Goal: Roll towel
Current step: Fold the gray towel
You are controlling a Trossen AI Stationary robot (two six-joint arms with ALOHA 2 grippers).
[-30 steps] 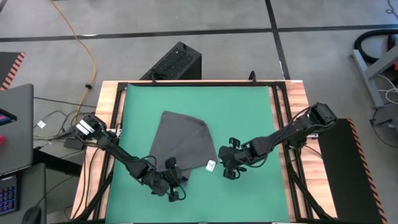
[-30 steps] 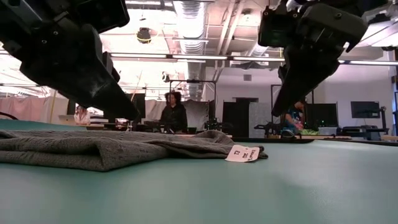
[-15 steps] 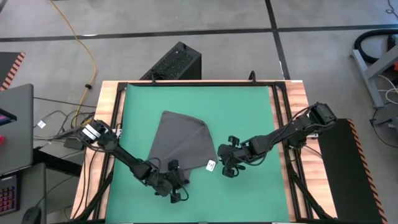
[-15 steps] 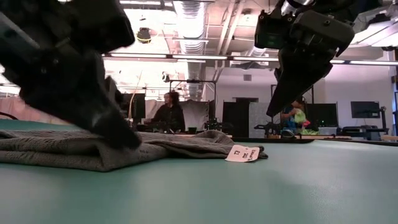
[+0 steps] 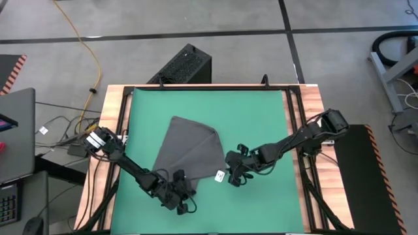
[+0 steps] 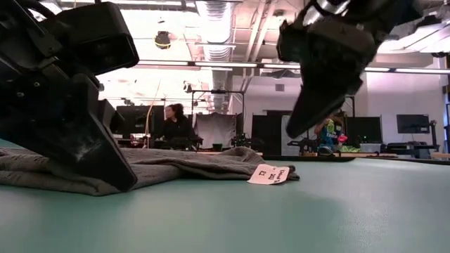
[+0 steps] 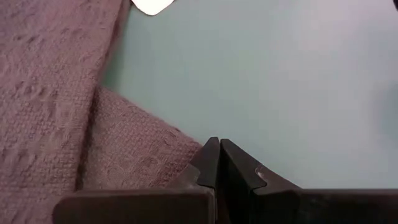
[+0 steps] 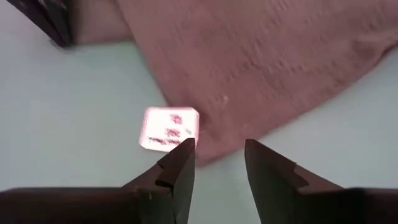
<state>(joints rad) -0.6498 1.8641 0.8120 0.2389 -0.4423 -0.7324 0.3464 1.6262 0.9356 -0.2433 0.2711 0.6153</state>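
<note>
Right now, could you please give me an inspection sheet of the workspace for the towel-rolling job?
Surface: green mat on a wooden table, flat.
Job's things: dark grey towel lies folded and flat, not yet rolled; its white tag sticks out at the near corner.
Clutter: nothing seen on the mat besides the towel.
Grippers: left gripper, jaws shut, at the towel's near edge, with no cloth seen between them; right gripper, jaws open, just above the tagged corner, holding nothing.
Cables: yellow cable across the floor; a tangle of wires left of the table.
Surroundings: black box behind the table; people at desks in the room beyond.
</note>
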